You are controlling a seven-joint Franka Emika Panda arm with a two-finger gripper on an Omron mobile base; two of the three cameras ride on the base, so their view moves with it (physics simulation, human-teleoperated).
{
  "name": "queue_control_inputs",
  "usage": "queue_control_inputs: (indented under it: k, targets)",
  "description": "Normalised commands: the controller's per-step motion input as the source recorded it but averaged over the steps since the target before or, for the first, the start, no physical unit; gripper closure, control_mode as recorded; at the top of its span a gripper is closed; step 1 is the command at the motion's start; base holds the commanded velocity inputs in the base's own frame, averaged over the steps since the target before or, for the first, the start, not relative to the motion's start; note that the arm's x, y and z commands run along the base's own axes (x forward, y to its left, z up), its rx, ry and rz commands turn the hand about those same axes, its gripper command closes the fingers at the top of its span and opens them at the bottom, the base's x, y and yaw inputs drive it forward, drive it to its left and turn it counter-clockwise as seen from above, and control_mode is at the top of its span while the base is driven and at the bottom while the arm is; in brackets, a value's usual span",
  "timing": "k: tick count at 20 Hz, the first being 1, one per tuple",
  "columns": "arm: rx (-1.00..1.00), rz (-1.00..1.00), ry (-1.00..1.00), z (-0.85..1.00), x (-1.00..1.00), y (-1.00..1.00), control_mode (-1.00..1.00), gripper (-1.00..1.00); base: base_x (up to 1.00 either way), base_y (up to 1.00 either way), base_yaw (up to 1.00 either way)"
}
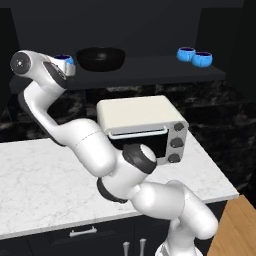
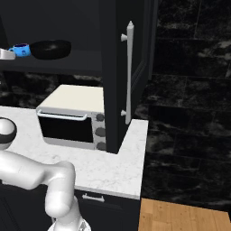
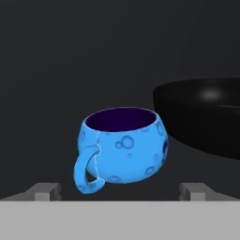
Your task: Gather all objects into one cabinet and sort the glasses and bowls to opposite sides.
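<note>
- A cream toaster oven (image 1: 142, 126) sits on the white marble counter (image 1: 40, 175) below the cabinet (image 1: 150, 20), right under the stretch of shelf between the black bowl (image 1: 100, 58) and the two blue cups at the right (image 1: 195, 56).
- In the right base view a tall black panel with a long silver handle (image 2: 128, 72) closes off the right end of the cabinet.
- The black bowl stands on the shelf board (image 1: 150, 75) just to the right of the blue cup in front of me (image 3: 123, 145); in the hand view its dark curved wall (image 3: 201, 115) bulges in close behind the cup's right shoulder, so that side is tight.
- My gripper (image 3: 119, 192) is spread wide and holds nothing; the left fingertip (image 3: 44, 191) and the right one show low in the hand view, with the cup straight ahead between them.
- The cup is upright, its purple inside showing, its handle turned toward my left finger. Neither finger touches it.
- From the left base view my wrist (image 1: 57, 70) covers most of this cup; only its rim peeks out beside the bowl.
- The other two cups stand side by side, touching or nearly so, well apart from the bowl at the shelf's right end.
- To the cup's left and behind it lies bare dark cabinet, with the shelf's front edge just beneath my fingers.
</note>
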Motion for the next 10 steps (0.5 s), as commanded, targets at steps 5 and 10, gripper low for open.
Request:
queue_control_inputs:
  k: [5, 10]
  targets:
    - [0.00, 0.00, 0.00, -0.03, 0.16, 0.00, -1.00, -1.00, 0.00, 0.00, 0.00]
    - [0.00, 0.00, 0.00, -0.15, 0.06, 0.00, -1.00, -1.00, 0.00, 0.00, 0.00]
